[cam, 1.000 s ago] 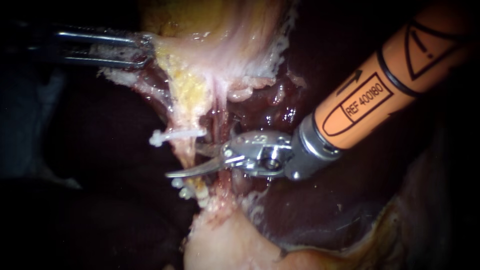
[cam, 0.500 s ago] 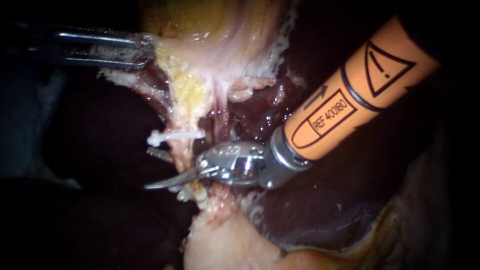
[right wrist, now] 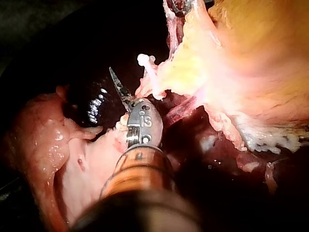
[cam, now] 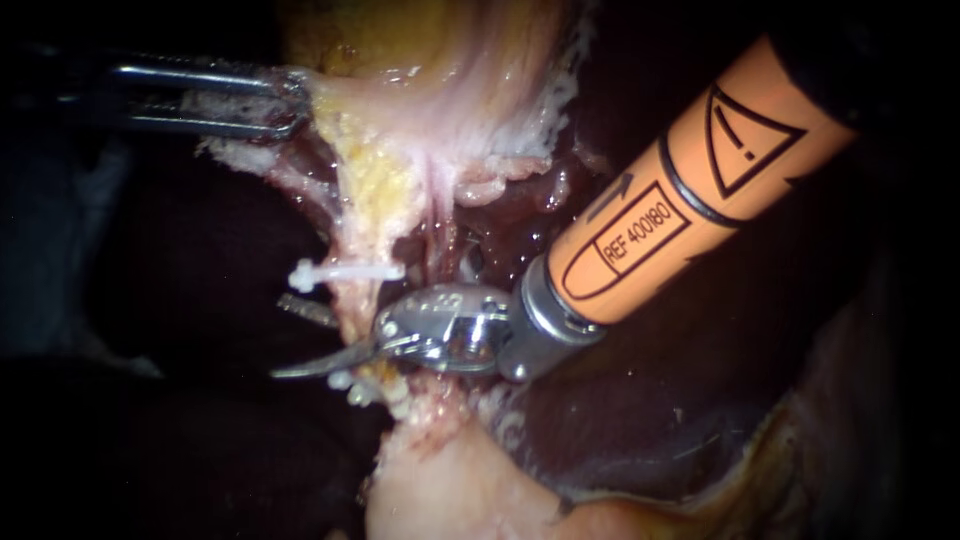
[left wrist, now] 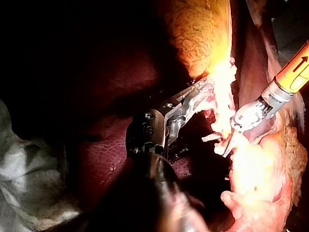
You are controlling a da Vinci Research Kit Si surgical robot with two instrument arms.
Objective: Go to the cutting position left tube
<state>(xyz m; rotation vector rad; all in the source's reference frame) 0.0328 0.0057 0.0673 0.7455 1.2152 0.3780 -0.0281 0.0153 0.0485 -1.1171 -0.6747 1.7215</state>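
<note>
The jaws of the right instrument [cam: 285,337], two slim curved blades, are held spread astride the pale yellowish left tube [cam: 352,300], just at six o'clock of the white plastic clip [cam: 345,271]. At eleven o'clock, pale pink-white tissue [cam: 400,110] is pinched by the left instrument [cam: 295,100].

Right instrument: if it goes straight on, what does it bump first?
Probably the left tube, which sits between the open jaws of the right instrument; beyond their tips looks free, though depth is unclear.
</note>
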